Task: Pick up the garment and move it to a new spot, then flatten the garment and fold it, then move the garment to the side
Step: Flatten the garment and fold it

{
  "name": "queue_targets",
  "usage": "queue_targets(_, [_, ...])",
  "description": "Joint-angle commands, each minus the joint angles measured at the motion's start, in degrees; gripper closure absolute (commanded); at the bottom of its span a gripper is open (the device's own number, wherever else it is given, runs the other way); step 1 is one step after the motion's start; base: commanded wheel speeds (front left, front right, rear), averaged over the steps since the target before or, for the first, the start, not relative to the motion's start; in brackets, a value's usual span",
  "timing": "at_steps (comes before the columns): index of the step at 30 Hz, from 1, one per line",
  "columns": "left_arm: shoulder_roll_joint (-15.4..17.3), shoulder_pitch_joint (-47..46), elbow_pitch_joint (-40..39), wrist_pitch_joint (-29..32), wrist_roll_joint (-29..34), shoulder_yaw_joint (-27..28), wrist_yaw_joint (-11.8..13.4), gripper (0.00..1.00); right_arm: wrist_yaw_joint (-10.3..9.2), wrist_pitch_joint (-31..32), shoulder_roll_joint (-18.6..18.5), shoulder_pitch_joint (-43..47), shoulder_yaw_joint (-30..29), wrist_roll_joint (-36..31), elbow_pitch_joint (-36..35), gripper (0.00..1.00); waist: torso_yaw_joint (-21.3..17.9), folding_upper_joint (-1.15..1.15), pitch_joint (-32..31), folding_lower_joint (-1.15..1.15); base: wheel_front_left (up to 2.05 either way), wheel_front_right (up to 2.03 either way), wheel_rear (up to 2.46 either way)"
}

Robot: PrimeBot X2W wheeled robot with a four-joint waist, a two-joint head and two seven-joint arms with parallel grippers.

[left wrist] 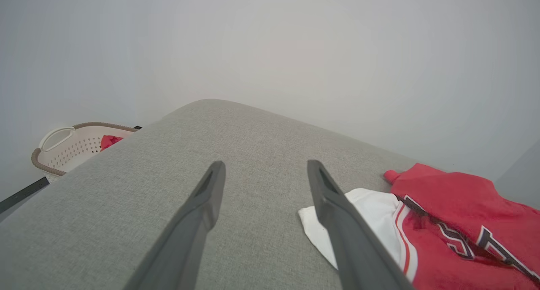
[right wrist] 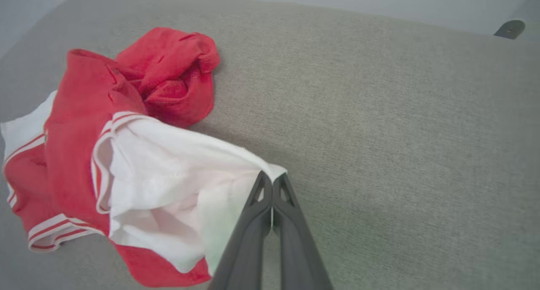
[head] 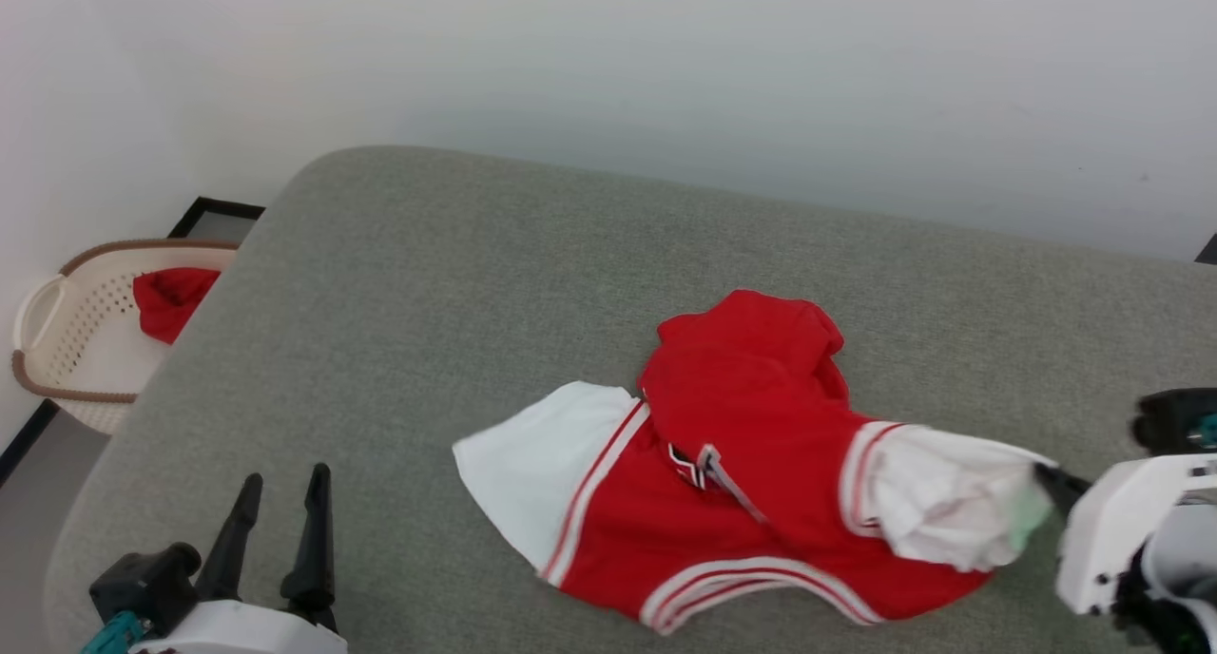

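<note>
The garment point(head: 742, 464), a red jersey with white sleeves and striped trim, lies crumpled on the grey table point(head: 428, 283). My right gripper point(right wrist: 272, 181) is shut on the edge of its white right sleeve point(right wrist: 168, 167), which lifts slightly off the surface. In the head view that gripper point(head: 1051, 483) comes in from the right edge. My left gripper point(head: 282, 488) stands open at the lower left, apart from the garment. The left wrist view shows my left gripper point(left wrist: 263, 167) over bare table, with the garment point(left wrist: 447, 222) and its black lettering to the right.
A white laundry basket point(head: 57, 340) with a brown rim stands on the floor left of the table and holds a small plain red cloth point(head: 171, 298). A pale wall runs behind the table. Bare table surface lies left of and beyond the garment.
</note>
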Motion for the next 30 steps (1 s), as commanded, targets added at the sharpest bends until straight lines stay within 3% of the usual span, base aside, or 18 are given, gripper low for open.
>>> queue_targets(1, [-0.17, 0.28, 0.12, -0.01, 0.28, 0.05, -0.31, 0.00, 0.00, -0.23, -0.34, -0.96, -1.05, -0.46, 0.82, 1.00, -0.12, 0.00, -0.01, 0.00, 0.00, 0.00, 0.00])
queue_targets(9, [-0.25, -0.88, 1.24, -0.01, 0.62, -0.80, -1.06, 0.00, 0.00, -3.60, -2.25, -3.07, -8.27, -3.21, 9.77, 1.00, -0.21, 0.00, 0.27, 0.00, 0.00, 0.00, 0.00])
queue_targets(22, [0.08, -2.03, 2.64, -0.01, 0.65, -1.83, -1.79, 0.00, -0.01, -9.82, -2.22, -7.41, -18.95, -9.91, 29.11, 1.00, -0.80, 0.00, 0.83, 0.00, 0.00, 0.00, 0.00])
queue_targets(24, [0.17, -2.00, 2.67, -0.01, 0.65, -1.75, -1.91, 0.00, -0.01, -10.71, -2.63, -8.56, -18.53, -10.48, 30.96, 0.54, -1.25, 0.00, 0.85, 0.00, 0.00, 0.00, 0.00])
queue_targets(25, [0.23, -1.90, 2.66, -0.01, 0.61, -1.58, -1.95, 0.00, -0.01, -11.22, -2.74, -9.31, -18.07, -10.54, 31.58, 0.05, -1.59, 0.00, 0.84, 0.00, 0.00, 0.00, 0.00])
queue_targets(26, [0.26, -1.74, 2.58, -0.01, 0.57, -1.48, -1.99, 0.00, -0.01, -11.69, -2.88, -9.88, -17.45, -10.47, 31.98, 0.00, -1.94, 0.00, 0.79, 0.00, 0.00, 0.00, 0.00])
queue_targets(30, [0.37, -0.99, 2.20, 0.00, 0.53, -0.97, -1.97, 0.00, -0.01, -12.29, -3.37, -11.24, -13.87, -9.32, 31.39, 0.00, -3.45, 0.00, 0.48, 0.00, 0.00, 0.00, 0.00])
